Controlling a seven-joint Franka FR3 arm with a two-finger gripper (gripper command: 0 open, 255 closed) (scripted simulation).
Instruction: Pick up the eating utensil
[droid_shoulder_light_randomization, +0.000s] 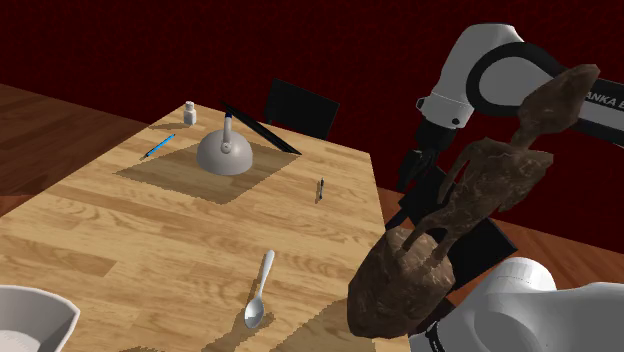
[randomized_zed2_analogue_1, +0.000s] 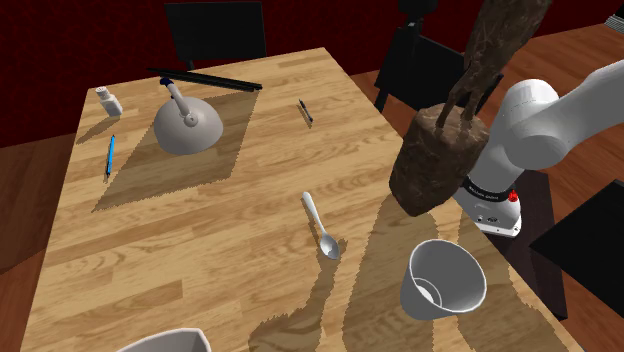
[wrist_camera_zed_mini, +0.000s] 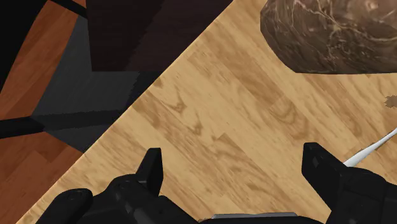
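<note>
**While the fingers gape, the spoon lies free on the bench**

As the wrist view looks down, the gripper (wrist_camera_zed_mini: 234, 165) hangs over bare wood of the bench (wrist_camera_zed_mini: 222, 114), and the two black fingers (wrist_camera_zed_mini: 151, 172) stand wide apart with nothing between them. Just beside one finger, outside the gap, a thin white sliver pokes in: that's the handle of the spoon (wrist_camera_zed_mini: 369, 147), untouched. Beyond the fingers sits the mottled brown base of a rock-like sculpture (wrist_camera_zed_mini: 331, 35).

Over to the shoulder view! At the lower left corner, the rim of a white bowl (droid_shoulder_light_randomization: 30, 315). Low in the middle, the spoon (droid_shoulder_light_randomization: 260, 293) lies flat on the bench (droid_shoulder_light_randomization: 150, 230), bowl end toward the bottom edge. To its right looms the sculpture (droid_shoulder_light_randomization: 400, 285), rising across the white arm (droid_shoulder_light_randomization: 480, 70) at the upper right. Further up, a small dark pen (droid_shoulder_light_randomization: 320, 189), then a grey dome with a stem (droid_shoulder_light_randomization: 224, 152), a blue pen (droid_shoulder_light_randomization: 158, 147) to its left, and a white shaker (droid_shoulder_light_randomization: 189, 114) near the far edge. A black chair (droid_shoulder_light_randomization: 300, 108) stands behind.

Second exterior view: white cup (randomized_zed2_analogue_1: 440, 280) at the lower right, spoon (randomized_zed2_analogue_1: 321, 225) in the middle, well apart from the sculpture (randomized_zed2_analogue_1: 432, 160).
</note>
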